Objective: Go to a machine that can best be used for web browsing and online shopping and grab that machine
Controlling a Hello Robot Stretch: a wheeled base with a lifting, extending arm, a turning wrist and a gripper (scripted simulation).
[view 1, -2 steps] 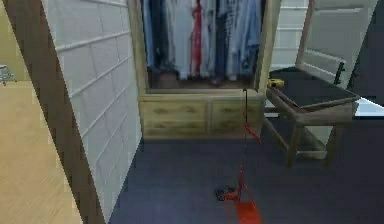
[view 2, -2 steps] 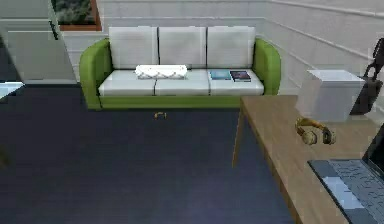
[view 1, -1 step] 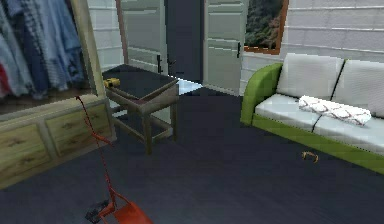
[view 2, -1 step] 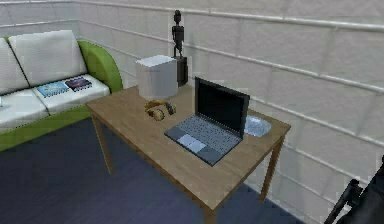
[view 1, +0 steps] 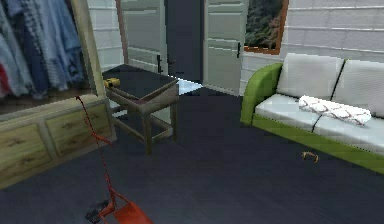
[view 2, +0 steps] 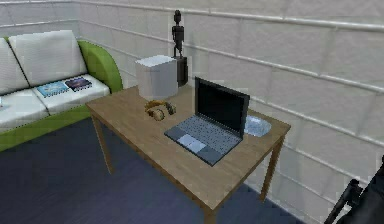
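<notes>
An open laptop [view 2: 215,120] with a dark screen and a grey keyboard stands on a wooden table [view 2: 125,115] in the arm side view. It sits toward the table's right half, with the screen facing the view's lower left. The table stands against a pale block wall.
On the same table are a white box [view 2: 157,75], a dark slim statue [view 2: 179,40], a brown ring-shaped thing [view 2: 158,110] and a pale round thing [view 2: 258,126]. A green sofa [view 1: 310,105] and a small dark-topped table [view 1: 143,92] stand ahead. A red long-handled tool [view 1: 108,200] lies near the wardrobe [view 1: 40,110].
</notes>
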